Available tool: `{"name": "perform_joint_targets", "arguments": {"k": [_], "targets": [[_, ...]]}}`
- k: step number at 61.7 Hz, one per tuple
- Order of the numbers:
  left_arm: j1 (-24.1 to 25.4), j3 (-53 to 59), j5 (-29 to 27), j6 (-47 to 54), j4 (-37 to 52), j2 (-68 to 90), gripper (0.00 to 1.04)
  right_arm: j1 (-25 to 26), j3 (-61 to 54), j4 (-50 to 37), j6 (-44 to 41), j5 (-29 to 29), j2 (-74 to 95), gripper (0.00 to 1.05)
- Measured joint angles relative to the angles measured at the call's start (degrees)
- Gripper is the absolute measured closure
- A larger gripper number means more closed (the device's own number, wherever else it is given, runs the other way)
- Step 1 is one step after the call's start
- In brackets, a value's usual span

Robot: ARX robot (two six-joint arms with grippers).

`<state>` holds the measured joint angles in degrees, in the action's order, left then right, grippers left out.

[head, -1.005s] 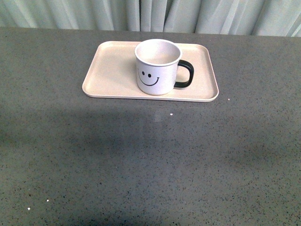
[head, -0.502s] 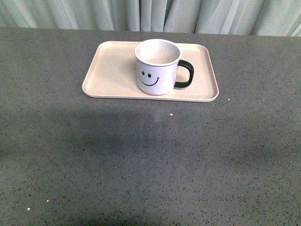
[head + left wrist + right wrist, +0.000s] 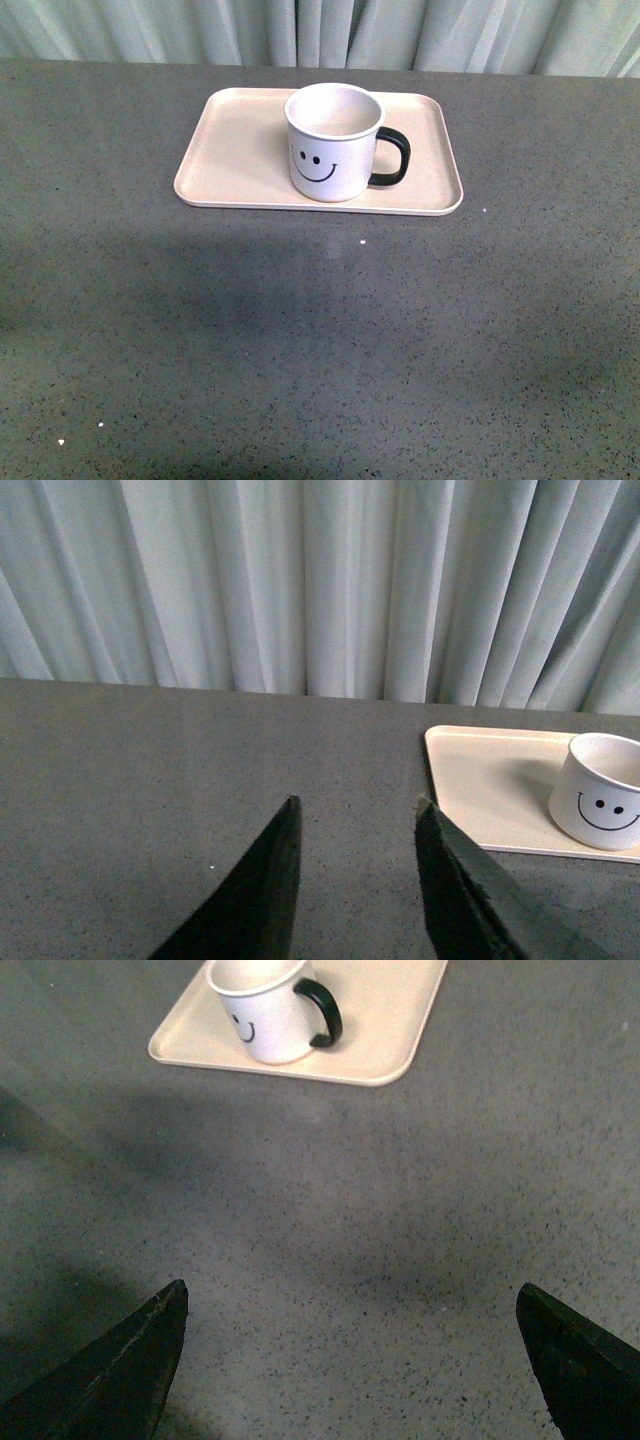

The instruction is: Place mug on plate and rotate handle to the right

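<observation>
The white mug (image 3: 333,143) with a black smiley face stands upright on the pale beige plate (image 3: 235,150) at the far side of the table. Its black handle (image 3: 392,158) points right. Neither arm shows in the front view. My left gripper (image 3: 352,815) is open and empty over bare table, with the plate (image 3: 480,780) and the mug (image 3: 600,805) off to one side. My right gripper (image 3: 350,1305) is open wide and empty, well short of the plate (image 3: 390,1020), the mug (image 3: 262,1010) and its handle (image 3: 325,1010).
The table (image 3: 320,340) is dark grey speckled stone. Pale pleated curtains (image 3: 320,30) hang behind its far edge and fill the upper half of the left wrist view (image 3: 300,580).
The mug and plate stand almost as before; the front view has shifted by a pixel or two. The shadow on the near table has spread.
</observation>
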<state>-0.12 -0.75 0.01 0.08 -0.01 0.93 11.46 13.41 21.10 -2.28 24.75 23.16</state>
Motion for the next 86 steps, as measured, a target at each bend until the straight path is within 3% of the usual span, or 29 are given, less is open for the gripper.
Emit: {"name": "perform_joint_targets", "arguments": {"k": [3,7,13,17,32,44,61,86], "targets": [[0.0,0.0,0.0,0.0,0.0,0.0,0.55,4.3,4.3,-3.5,-1.3,2.3,10.5,0.09],[0.0,0.0,0.0,0.0,0.0,0.0,0.40,6.7,11.8,-11.9,-3.4,0.9,24.7,0.09],[0.0,0.0,0.0,0.0,0.0,0.0,0.22,5.1,20.2,-17.9,-5.6,-2.9,38.7,0.09],[0.0,0.0,0.0,0.1,0.0,0.0,0.08,1.3,29.3,-17.7,-6.2,-6.1,51.7,0.09],[0.0,0.0,0.0,0.0,0.0,0.0,0.09,-11.6,52.1,-11.4,-3.7,-12.8,76.7,0.09],[0.0,0.0,0.0,0.0,0.0,0.0,0.09,-17.6,67.8,-4.5,0.5,-16.5,89.2,0.09],[0.0,0.0,0.0,0.0,0.0,0.0,0.09,-21.3,78.9,-0.2,4.7,-19.0,99.3,0.09],[0.0,0.0,0.0,0.0,0.0,0.0,0.09,-23.3,84.3,2.6,6.1,-20.5,104.7,0.09]]}}
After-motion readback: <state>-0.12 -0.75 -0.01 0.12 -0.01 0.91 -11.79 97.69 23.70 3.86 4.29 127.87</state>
